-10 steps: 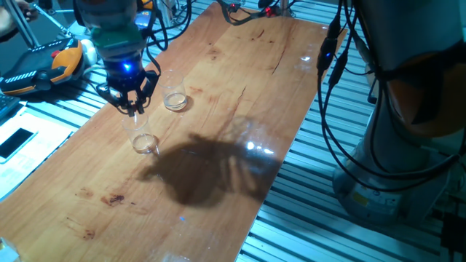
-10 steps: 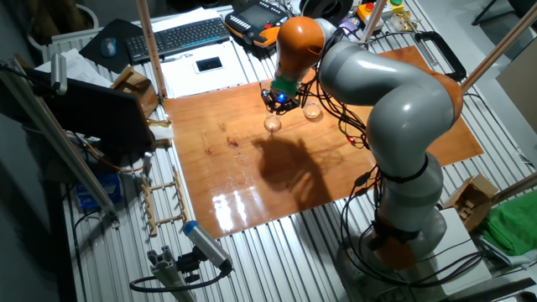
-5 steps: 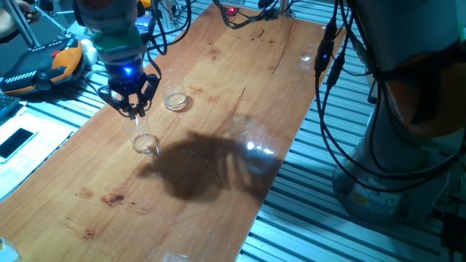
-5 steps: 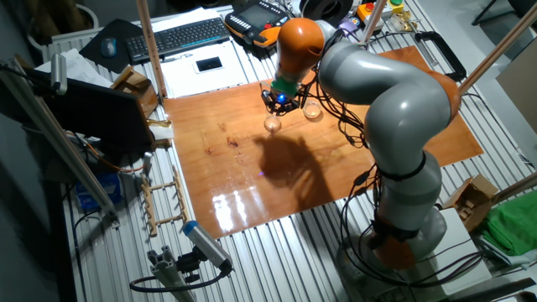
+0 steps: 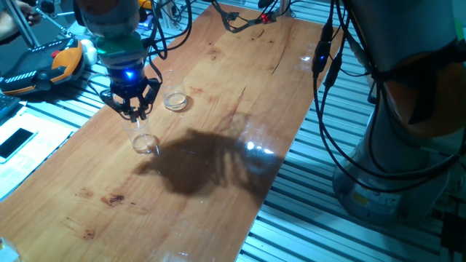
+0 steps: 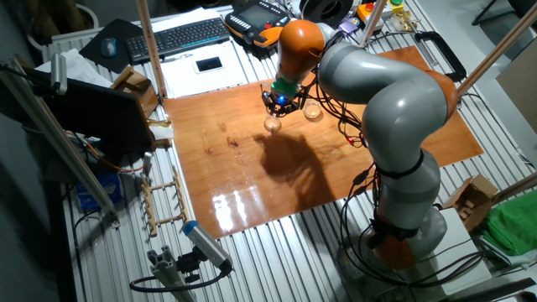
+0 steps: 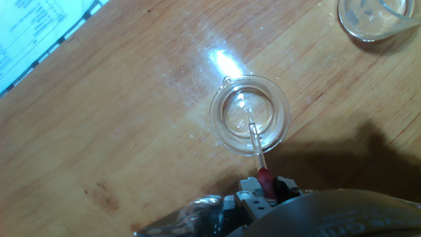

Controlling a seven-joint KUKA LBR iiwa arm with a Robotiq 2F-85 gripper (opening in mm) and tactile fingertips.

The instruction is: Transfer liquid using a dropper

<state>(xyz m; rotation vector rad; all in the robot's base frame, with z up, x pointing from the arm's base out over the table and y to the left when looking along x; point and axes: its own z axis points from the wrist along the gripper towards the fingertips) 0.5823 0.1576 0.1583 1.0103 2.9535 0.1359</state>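
My gripper (image 5: 136,112) hangs over a small clear cup (image 5: 145,143) on the wooden table and is shut on the dropper (image 7: 254,137). In the hand view the thin clear dropper runs down from its pink-red end by the fingers (image 7: 264,187) into the cup (image 7: 221,126), and its tip sits inside the rim near the middle. The other fixed view shows the gripper (image 6: 276,106) just above the same cup (image 6: 273,124). The cup looks clear, and I cannot tell its liquid level.
A second clear cup (image 5: 175,100) stands close behind, also in the hand view's top right corner (image 7: 377,18). The wooden table (image 5: 240,138) ends near the cups on the left. Beyond that edge are cables, an orange pendant (image 5: 58,62) and a keyboard (image 6: 180,38).
The gripper with the dropper has lowered slightly, staying over the near cup. The cups have not moved.
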